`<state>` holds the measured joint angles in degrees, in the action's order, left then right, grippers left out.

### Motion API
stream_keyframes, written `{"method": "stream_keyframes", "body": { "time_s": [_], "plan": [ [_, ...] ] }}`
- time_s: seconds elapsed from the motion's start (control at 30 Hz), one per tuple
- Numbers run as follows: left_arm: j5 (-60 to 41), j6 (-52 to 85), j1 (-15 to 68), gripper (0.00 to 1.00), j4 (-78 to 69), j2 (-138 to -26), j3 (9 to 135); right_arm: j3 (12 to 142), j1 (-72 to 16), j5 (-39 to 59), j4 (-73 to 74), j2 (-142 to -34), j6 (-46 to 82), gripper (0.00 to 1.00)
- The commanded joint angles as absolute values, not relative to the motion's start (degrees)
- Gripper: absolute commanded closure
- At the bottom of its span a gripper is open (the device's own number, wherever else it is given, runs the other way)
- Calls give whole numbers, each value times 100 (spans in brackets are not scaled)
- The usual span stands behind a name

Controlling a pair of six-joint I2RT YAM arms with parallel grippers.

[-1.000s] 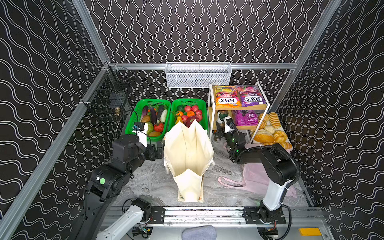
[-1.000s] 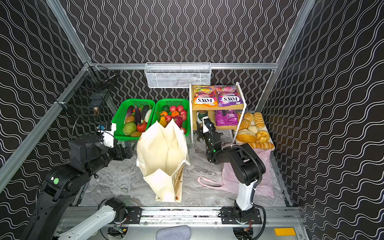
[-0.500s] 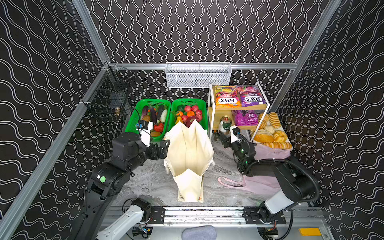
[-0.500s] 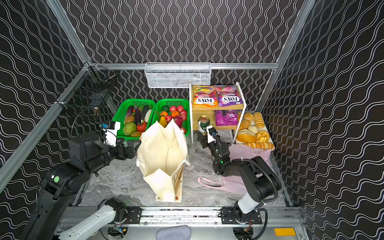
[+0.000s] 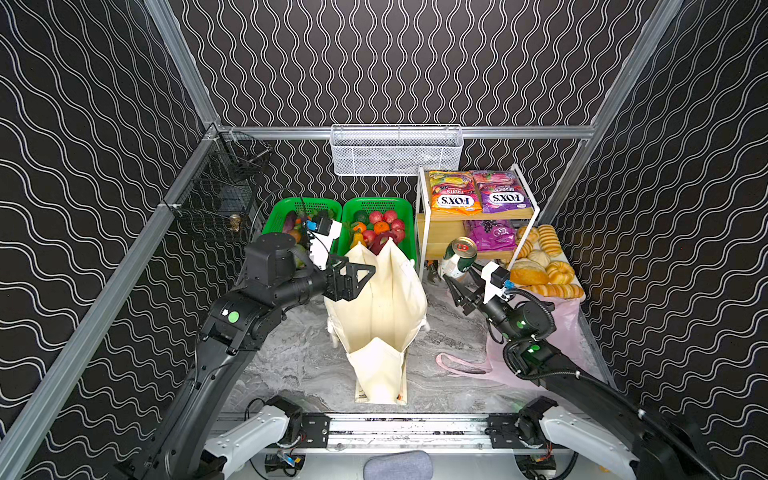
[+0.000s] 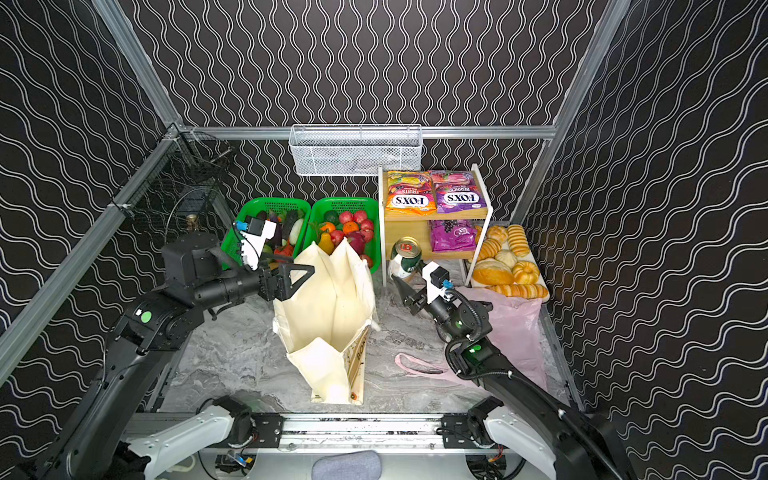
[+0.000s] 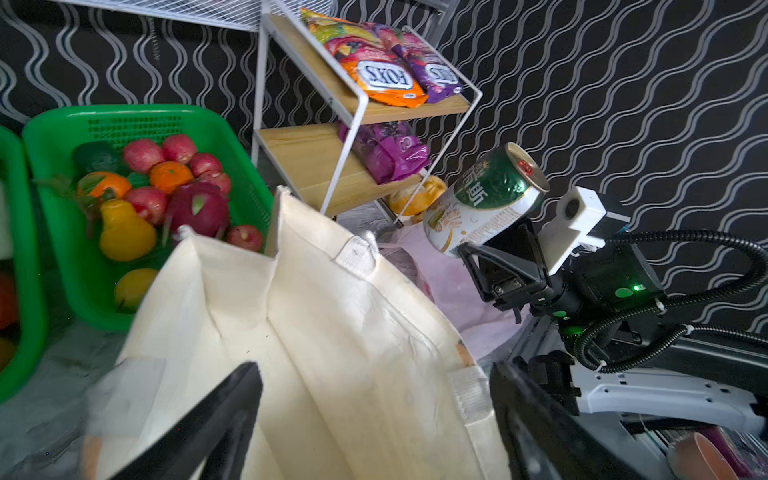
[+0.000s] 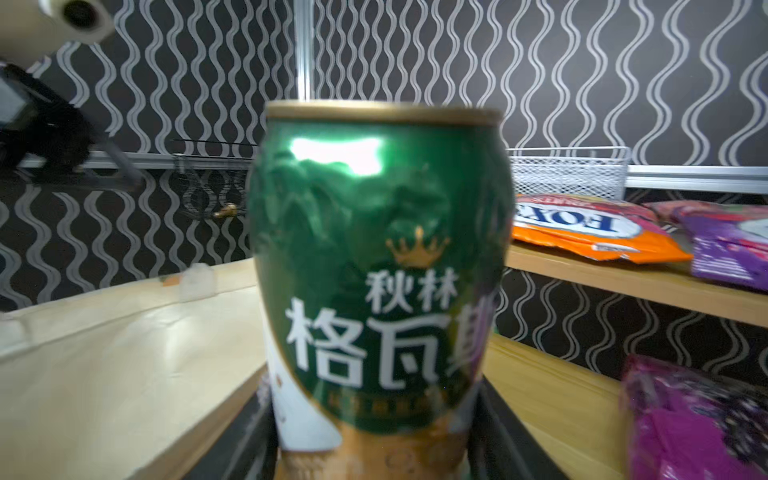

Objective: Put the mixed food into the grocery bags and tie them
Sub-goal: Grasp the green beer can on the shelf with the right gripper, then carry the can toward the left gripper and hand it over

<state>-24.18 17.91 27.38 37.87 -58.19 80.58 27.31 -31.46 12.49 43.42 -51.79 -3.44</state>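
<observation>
Since the earlier frame, my right gripper has lifted the green metal drink can, grasped, centre right; left gripper gapes beside cream canvas tote.

Black wavy-lined walls are seen around a grey floor. A wooden shelf is set far right.

tote before baskets, left of rack
</observation>
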Motion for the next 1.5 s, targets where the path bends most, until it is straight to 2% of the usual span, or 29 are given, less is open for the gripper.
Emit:
{"method": "stream_keyframes", "body": {
  "time_s": [0.0,0.07,0.17,0.33,0.6,0.73,0.97,1.2,1.3,1.4,1.47],
  "plan": [
    [-2364,1542,3298,7,3341,-6027,8254,3065,-3318,1792,3502,-4898,-169,56],
    [-1931,1326,3905,2,3429,-6253,8474,3271,-3477,1955,3218,-4867,-238,56],
    [-1352,997,4716,1,3659,-6677,8874,3541,-3695,1912,2945,-4938,-313,56],
    [-564,537,5439,1,3854,-7041,9282,3826,-3858,1880,2782,-5079,-482,56],
    [376,444,5575,1,4198,-7424,9714,3990,-4064,1832,2498,-5126,-1008,56],
    [716,342,5572,9,4673,-7749,10093,3995,-4154,1808,2404,-5104,-1267,56],
    [215,333,5572,32,4911,-7902,10309,4207,-4347,1597,1871,-5127,-2000,57],
    [211,314,5575,29,5481,-7985,10393,4542,-4523,1498,1216,-5141,-2901,57],
    [89,350,5572,25,5511,-8015,10348,4606,-4574,1463,1105,-5143,-3145,57],
    [62,363,5573,26,5476,-8031,10284,4614,-4605,1507,1080,-5131,-3259,57],
    [64,370,5572,30,5493,-8053,10274,4616,-4619,1520,1061,-5113,-3287,56]
  ]
}}
